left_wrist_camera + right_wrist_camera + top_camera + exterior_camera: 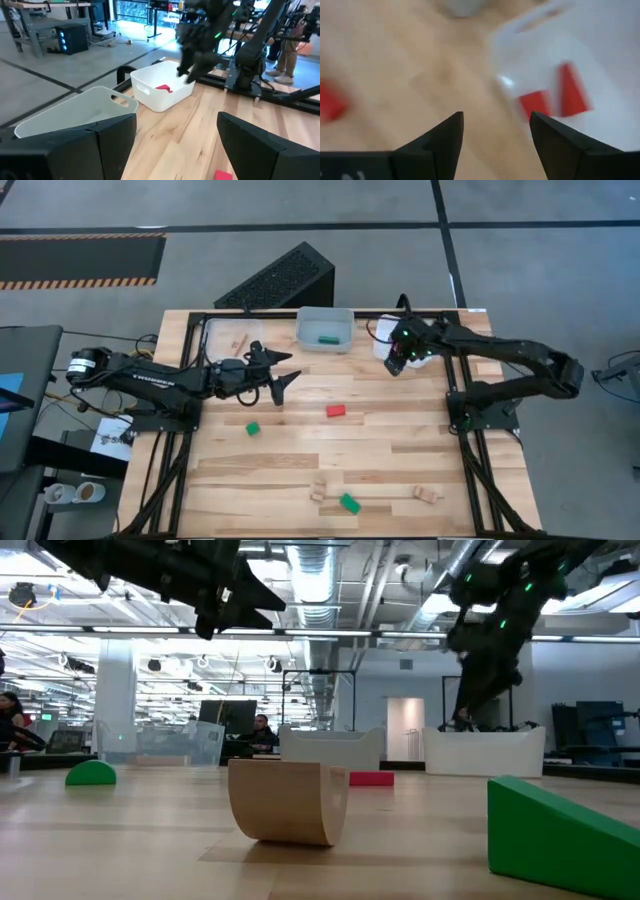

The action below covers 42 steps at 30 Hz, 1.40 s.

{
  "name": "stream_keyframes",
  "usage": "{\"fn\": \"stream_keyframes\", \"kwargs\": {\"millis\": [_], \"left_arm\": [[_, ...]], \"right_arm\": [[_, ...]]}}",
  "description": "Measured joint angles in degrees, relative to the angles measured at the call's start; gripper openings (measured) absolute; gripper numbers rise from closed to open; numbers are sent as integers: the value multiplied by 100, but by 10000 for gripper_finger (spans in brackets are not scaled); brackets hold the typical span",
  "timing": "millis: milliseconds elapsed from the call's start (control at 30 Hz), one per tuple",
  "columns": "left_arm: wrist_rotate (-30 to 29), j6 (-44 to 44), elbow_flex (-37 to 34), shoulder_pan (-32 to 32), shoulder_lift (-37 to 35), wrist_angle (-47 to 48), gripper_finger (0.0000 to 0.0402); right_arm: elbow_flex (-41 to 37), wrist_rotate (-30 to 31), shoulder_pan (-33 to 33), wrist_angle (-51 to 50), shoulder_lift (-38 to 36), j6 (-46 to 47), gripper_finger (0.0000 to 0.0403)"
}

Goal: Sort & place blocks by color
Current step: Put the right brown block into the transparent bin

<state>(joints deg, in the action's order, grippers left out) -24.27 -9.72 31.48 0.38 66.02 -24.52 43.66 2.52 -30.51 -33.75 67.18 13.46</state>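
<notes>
The right gripper (pixel 401 363) hangs over the white tray (pixel 600 65) at the worktop's one o'clock corner, jaws wide and empty, two red blocks (pixel 535 105) inside. The left gripper (pixel 283 370), jaws wide, hovers near eleven o'clock

A robotics lab or industrial test hall: a light wooden work surface (pixel 380 450) on a black metal frame stands on a grey concrete floor (pixel 330 205) marked with a hazard-striped mat (pixel 80 260), with two dark robot arms mounted at its sides. Beyond it, exposed ceiling ducts (pixel 320 570) and rows of strip lights run over an open room of desks with monitors (pixel 225 720), where a person (pixel 262 728) sits. A computer tower (pixel 72 37) with glowing lights sits by a metal bench.
</notes>
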Motion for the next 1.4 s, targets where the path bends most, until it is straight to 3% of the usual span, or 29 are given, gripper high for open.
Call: {"fn": "stream_keyframes", "kwargs": {"millis": [133, 233, 300, 400, 533, 700, 933, 1067, 1400], "left_arm": [[-2, -3, 0, 2, 0, 57, 267], [2, -52, 0, -14, 0, 139, 267], [1, -52, 0, -24, 0, 134, 267], [0, -57, 0, -24, 0, 123, 267], [6, -77, 0, -32, 0, 128, 267], [243, -240, 0, -39, 0, 186, 267], [1132, -523, 0, -196, 2, 833, 267], [1083, -488, 0, -518, 2, 978, 267], [858, -412, 2, -1036, 2, 806, 267]], "right_arm": [[2, -703, 758, -248, -671, 18, 231], [2, -1354, 1732, -654, -1017, 282, 215], [2, -1438, 2463, -824, -1144, 794, 206], [2, -1127, 3570, -1000, -1201, 1656, 193], [2, -264, 4951, -938, -1014, 2700, 180], [2, 368, 6162, -510, -411, 3530, 172], [2, 332, 6773, 39, 567, 4664, 171], [2, -92, 6948, 418, 1113, 5225, 171], [0, -1199, 6879, 1367, 2089, 5527, 187]]}}
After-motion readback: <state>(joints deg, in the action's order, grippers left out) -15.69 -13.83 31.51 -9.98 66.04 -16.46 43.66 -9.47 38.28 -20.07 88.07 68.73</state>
